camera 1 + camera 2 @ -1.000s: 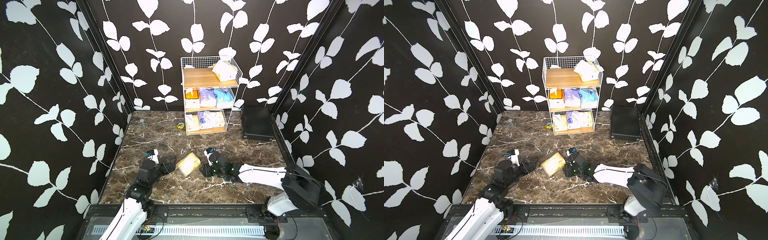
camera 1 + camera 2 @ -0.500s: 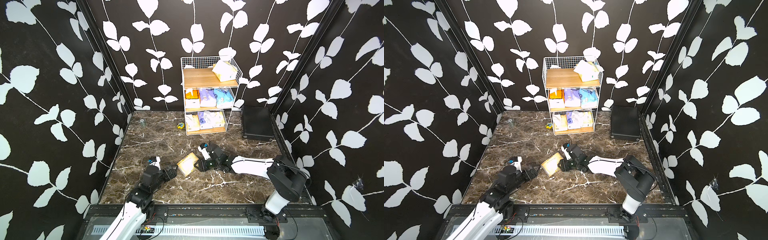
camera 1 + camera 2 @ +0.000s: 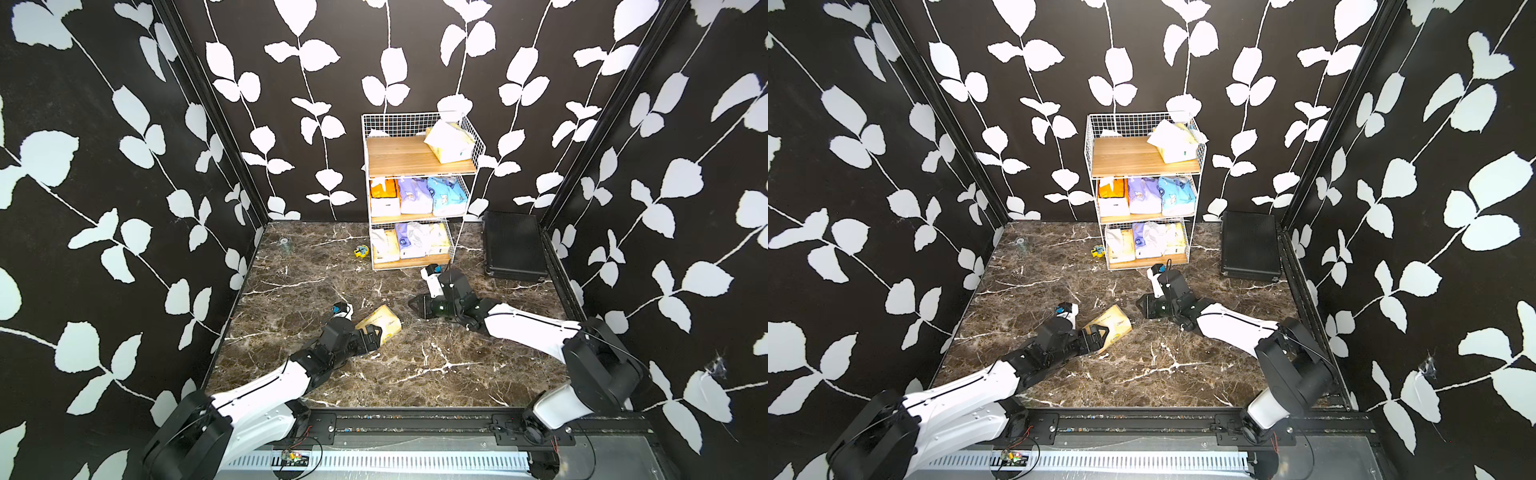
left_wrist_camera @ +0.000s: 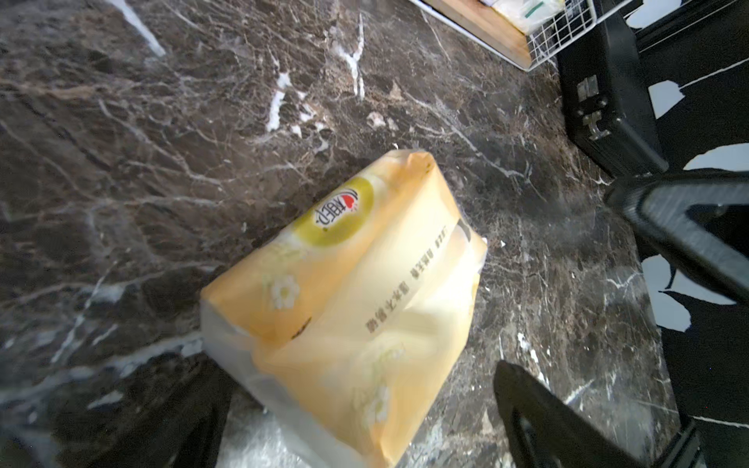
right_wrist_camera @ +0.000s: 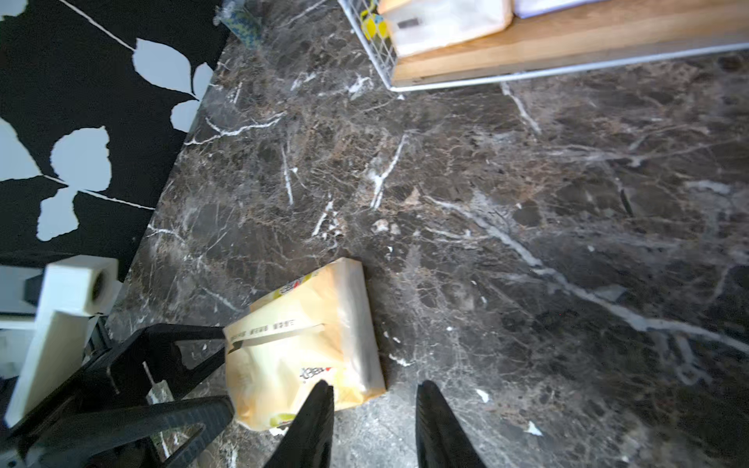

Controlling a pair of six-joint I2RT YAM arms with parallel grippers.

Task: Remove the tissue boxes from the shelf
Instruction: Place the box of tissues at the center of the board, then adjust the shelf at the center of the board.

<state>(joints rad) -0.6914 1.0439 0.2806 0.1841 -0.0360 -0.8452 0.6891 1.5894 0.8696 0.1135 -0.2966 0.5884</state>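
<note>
Eight tissue packs show in both top views: seven on the shelf (image 3: 395, 160), which stands at centre frame against the back wall, and one off it. The shelf has three wooden boards. The top board carries one pale pack (image 3: 451, 141) at its right end, against the wire side. The middle board holds three side by side: an orange-and-white box (image 3: 384, 195), a lilac pack (image 3: 413, 195) and a light blue pack (image 3: 446, 194). The bottom board holds a crowded row of packs (image 3: 409, 243), three as far as I can count, in pale yellow, lilac and white. The eighth, a yellow pack (image 3: 386, 320), lies on the marble tabletop (image 3: 415, 374) at lower centre, well apart from the shelf. The left gripper (image 3: 376, 334) sits at the yellow pack's near end with its two fingers spread wide, tips by the corners; I cannot tell whether they touch it. The right gripper (image 5: 375, 385), just right of that pack, has its two fingers (image 5: 437, 417) a little apart with bare marble between them, pinching nothing. One black ribbed case (image 3: 513, 249) lies right of the shelf, and one small yellow-and-blue object (image 3: 360, 250) lies left of it.
</note>
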